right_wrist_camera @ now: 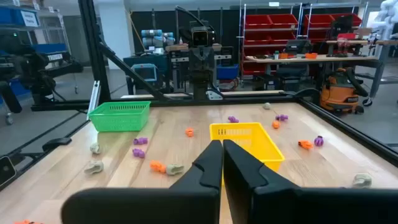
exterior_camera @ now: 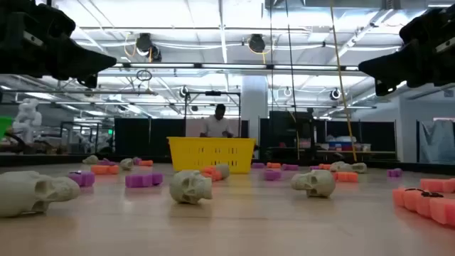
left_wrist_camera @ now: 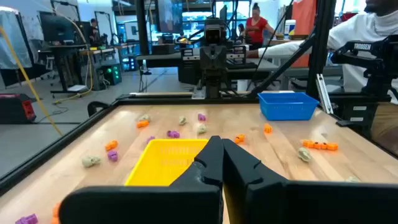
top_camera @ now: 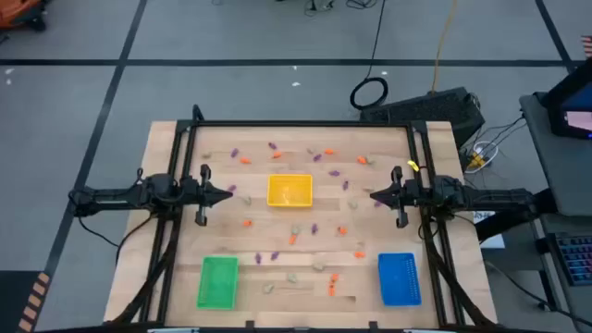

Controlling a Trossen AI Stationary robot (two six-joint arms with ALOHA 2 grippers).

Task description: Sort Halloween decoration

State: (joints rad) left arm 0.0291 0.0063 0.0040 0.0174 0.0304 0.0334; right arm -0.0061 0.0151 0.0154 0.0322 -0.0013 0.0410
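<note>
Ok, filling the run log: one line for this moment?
left gripper: shut, empty | right gripper: shut, empty | trinkets: scattered | yellow tray: empty

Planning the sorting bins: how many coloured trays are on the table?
3: a yellow tray at the table's centre, a green tray near the front left, and a blue tray near the front right.

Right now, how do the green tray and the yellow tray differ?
The green tray sits at the table's near-left edge; the yellow tray sits mid-table between both arms. Green lies lengthwise front-to-back; yellow lies crosswise. Both look empty, with trinkets scattered around them.
</note>
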